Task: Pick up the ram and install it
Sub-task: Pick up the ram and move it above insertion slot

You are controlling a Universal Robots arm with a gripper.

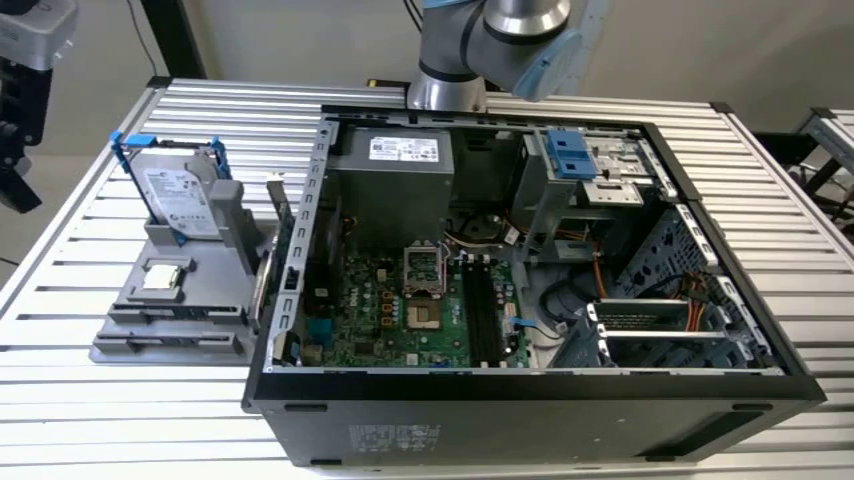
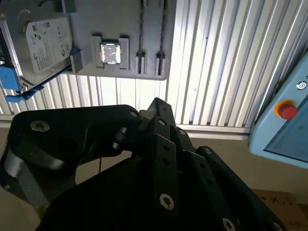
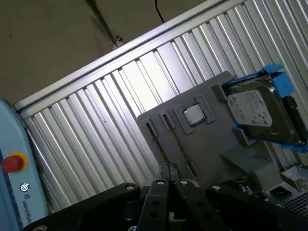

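Note:
The ram [image 1: 279, 205] is a thin dark stick standing on edge in the grey holder [image 1: 150, 322], on the side away from the hard drive. In the first wrist view it shows edge-on as a thin line [image 3: 179, 143] in one of the holder's slots. The motherboard's long black memory slots [image 1: 478, 315] lie inside the open case [image 1: 534, 385]. My gripper [image 3: 168, 174] hangs beside the holder with its black fingers closed together and nothing between them; in the second wrist view its tip [image 2: 156, 105] points toward the slatted table. The arm [image 1: 481, 40] rises behind the case.
The holder also carries a silver hard drive in a blue frame [image 1: 174, 185] [image 2: 41, 43] [image 3: 257, 113] and a small square chip [image 1: 163, 275] [image 2: 110, 52] [image 3: 195, 114]. A blue pendant with a red button [image 2: 288, 109] lies off the ribbed table [image 1: 120, 400].

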